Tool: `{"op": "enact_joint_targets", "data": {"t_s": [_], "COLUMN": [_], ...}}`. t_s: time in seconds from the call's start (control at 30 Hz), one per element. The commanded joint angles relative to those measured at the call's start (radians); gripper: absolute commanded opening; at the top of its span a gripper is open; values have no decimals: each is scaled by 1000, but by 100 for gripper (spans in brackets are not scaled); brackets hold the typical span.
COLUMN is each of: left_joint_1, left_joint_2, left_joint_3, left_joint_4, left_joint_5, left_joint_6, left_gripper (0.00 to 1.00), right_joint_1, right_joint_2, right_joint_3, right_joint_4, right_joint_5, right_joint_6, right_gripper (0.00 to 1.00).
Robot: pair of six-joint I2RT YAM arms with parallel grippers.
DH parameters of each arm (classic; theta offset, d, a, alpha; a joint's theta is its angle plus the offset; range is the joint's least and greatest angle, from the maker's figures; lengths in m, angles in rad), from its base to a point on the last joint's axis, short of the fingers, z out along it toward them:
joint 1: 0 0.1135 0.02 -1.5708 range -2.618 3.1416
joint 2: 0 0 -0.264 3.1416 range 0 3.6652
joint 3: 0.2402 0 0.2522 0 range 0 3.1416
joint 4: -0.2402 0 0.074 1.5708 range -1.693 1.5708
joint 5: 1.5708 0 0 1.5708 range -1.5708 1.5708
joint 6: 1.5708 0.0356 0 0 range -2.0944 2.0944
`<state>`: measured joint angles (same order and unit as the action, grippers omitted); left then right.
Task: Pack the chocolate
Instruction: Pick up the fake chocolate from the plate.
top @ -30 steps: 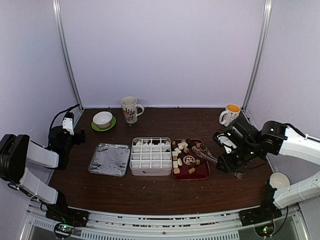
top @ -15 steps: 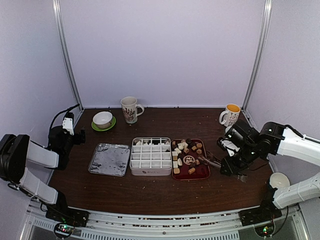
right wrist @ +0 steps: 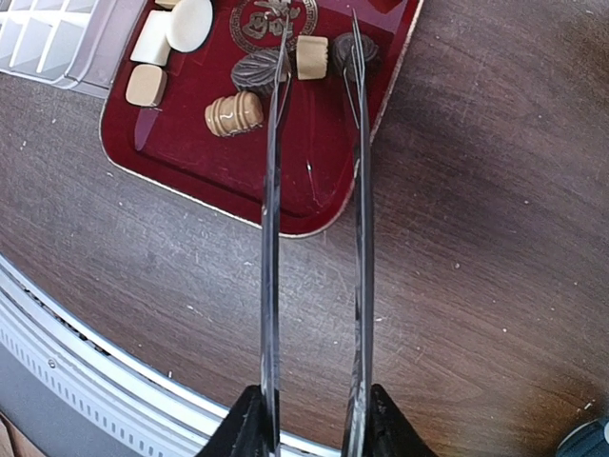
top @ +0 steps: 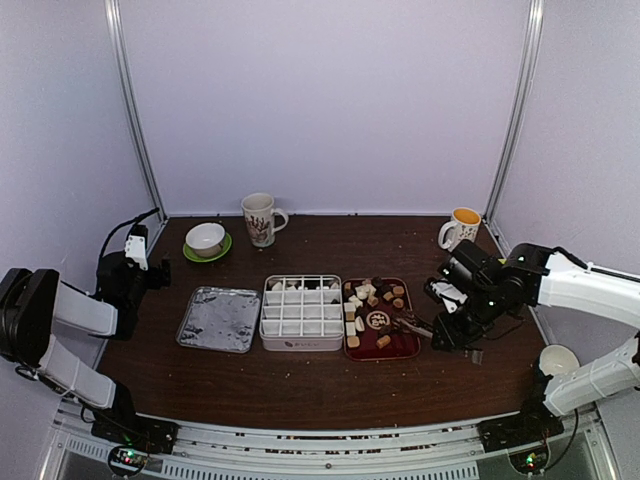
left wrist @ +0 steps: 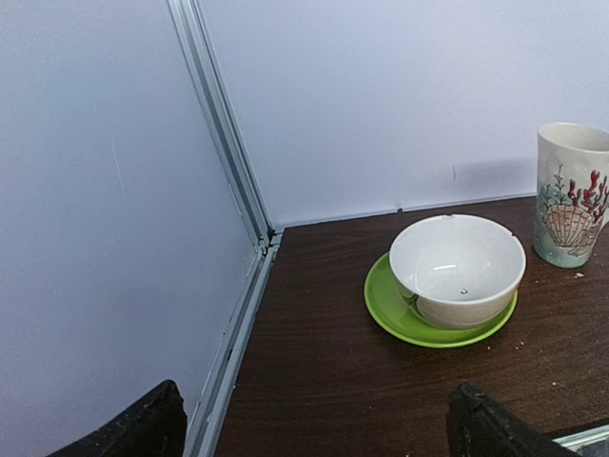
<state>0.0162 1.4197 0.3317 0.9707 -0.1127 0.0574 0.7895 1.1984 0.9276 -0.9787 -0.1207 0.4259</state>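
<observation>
Small dark, tan and cream chocolate pieces [top: 368,300] lie on the dark-red tray [top: 402,347]. My right gripper [right wrist: 309,419] is shut on the handles of the metal tongs [right wrist: 271,238]. The tongs reach over the tray's near right corner. Their blades stand apart, with a tan chocolate [right wrist: 311,57] lying between the tips and a dark piece [right wrist: 343,54] under the right blade. A white grid box [top: 301,312] holding a few pieces along its far row stands left of the tray. My left gripper [left wrist: 314,438] is open and empty at the far left.
A foil tray [top: 219,318] lies left of the grid box. A white bowl [left wrist: 457,267] on a green saucer [left wrist: 400,314] and a shell-pattern mug [left wrist: 571,195] stand at the back left. An orange-lined mug [top: 462,228] is at the back right, a white cup [top: 556,360] near right.
The right arm lowered the tongs slightly over the tray's right side. The left arm has not moved.
</observation>
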Motion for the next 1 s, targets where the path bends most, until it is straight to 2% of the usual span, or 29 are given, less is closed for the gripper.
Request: {"op": "enact_joint_targets", "data": {"t_s": [0.0,0.2,0.47,0.73,0.97], "left_joint_1": [8,8,8,8,8], "left_joint_2": [5,5,5,5,5], "left_joint_3": [-5,-4,-5,-5,-5], "left_joint_4": [50,49,49,49,48], "left_joint_5": [7,7,7,7,7], "left_joint_6": [-7,-7,-8,-7,-8], "left_gripper": [98,98,98,98,98], "right_joint_1": [-7,-6,-6,-7,-6], "right_joint_2": [12,39,52,29,8], "right_joint_3": [17,9,15,64,115], "right_joint_4": [37,64,78,75,138], "right_joint_5": [-9,-15,-14,-1,-88], "right_joint_6": [9,15,18,-26,-77], "right_gripper": [34,33,24,22,20]}}
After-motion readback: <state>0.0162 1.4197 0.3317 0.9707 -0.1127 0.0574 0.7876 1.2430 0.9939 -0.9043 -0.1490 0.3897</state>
